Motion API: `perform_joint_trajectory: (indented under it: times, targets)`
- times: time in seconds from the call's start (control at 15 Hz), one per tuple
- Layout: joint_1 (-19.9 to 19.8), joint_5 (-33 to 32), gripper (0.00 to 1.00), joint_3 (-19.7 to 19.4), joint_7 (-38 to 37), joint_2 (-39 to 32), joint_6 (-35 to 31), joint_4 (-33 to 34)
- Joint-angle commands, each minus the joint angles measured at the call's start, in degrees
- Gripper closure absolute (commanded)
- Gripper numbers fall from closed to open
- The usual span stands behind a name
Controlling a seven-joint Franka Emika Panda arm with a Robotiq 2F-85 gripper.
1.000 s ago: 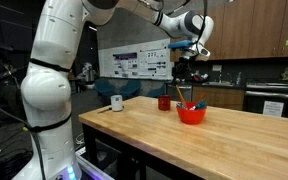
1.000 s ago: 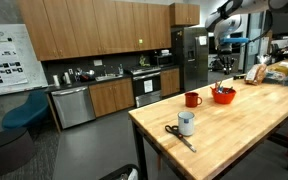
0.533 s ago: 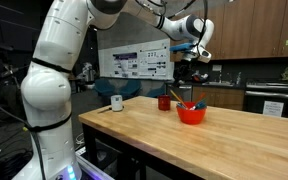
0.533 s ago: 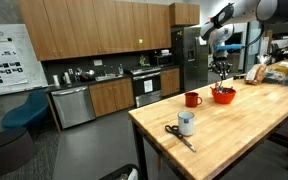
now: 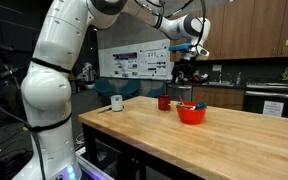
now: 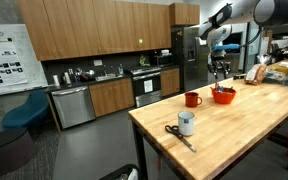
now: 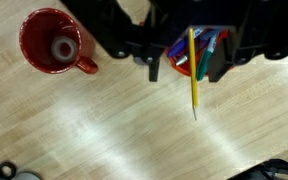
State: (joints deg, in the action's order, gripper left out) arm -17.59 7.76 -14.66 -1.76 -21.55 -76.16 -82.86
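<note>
Your pincer (image 7: 185, 70) is hanging directly above the red bowl (image 7: 177, 55). Its jaws are standing apart, at roughly a middling spread, and are not clamping anything.

In the wrist view a yellow pencil (image 7: 193, 85) is running lengthwise down the picture between the two fingers (image 7: 153, 68). A gap is showing on either side of it. Its upper end is disappearing into the dark housing, so I cannot confirm whether it is touching any part of the pincer there. Its sharpened tip is showing beyond the bowl's rim, over the bare wood of the table (image 7: 104, 130).

Coloured pens (image 7: 206, 48) are lying in the bowl, directly beneath the pincer.

In both exterior views the pincer (image 5: 187, 82) (image 6: 220, 72) is sitting just above the bowl (image 5: 192, 114) (image 6: 224, 97), apart from its rim. The pencil is just visible as a thin stick at that range.

A red mug (image 7: 54, 45) is standing upright on the table, near the bowl and to one side of the pincer. In an exterior view a white cup (image 6: 186, 123) and a pair of scissors (image 6: 176, 134) are lying well apart from the pincer, near the table's edge.
</note>
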Motion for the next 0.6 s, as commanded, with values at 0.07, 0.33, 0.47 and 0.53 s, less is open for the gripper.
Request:
perform_joint_trajectory:
  times: [0.07,0.33,0.47,0.53]
  targets:
    - [0.5,-0.3,0.07,1.5,1.0,2.0,-3.4,-1.2]
    - [1.4,-0.2,0.00,3.0,3.4,4.5,-9.0,-4.6]
    - [2.0,-0.6,0.00,3.6,5.0,6.0,-12.5,-6.8]
    - [2.3,-0.6,0.00,3.8,5.8,6.9,-14.0,-8.2]
